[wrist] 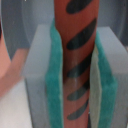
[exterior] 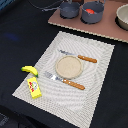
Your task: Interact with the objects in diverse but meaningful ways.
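In the wrist view my gripper (wrist: 75, 80) is shut on a brown sausage (wrist: 77, 30) with dark grill marks, which stands lengthwise between the two green pads (wrist: 52, 75). Neither the gripper nor the sausage shows in the exterior view. A yellow banana (exterior: 29, 70) lies at the placemat's edge on the exterior view's left. Just in front of it lies a yellow rectangular box (exterior: 34, 87) with red marks. Something red (exterior: 90, 10), perhaps the round fruit, sits inside a grey pot (exterior: 93, 15) at the back.
A round tan plate (exterior: 68, 67) sits mid-placemat (exterior: 95, 95), between a wooden-handled knife (exterior: 80, 57) and fork (exterior: 65, 80). At the back, a brown board (exterior: 100, 27) carries a second grey pot (exterior: 69, 9) and a pale bowl (exterior: 123, 16). The table is dark.
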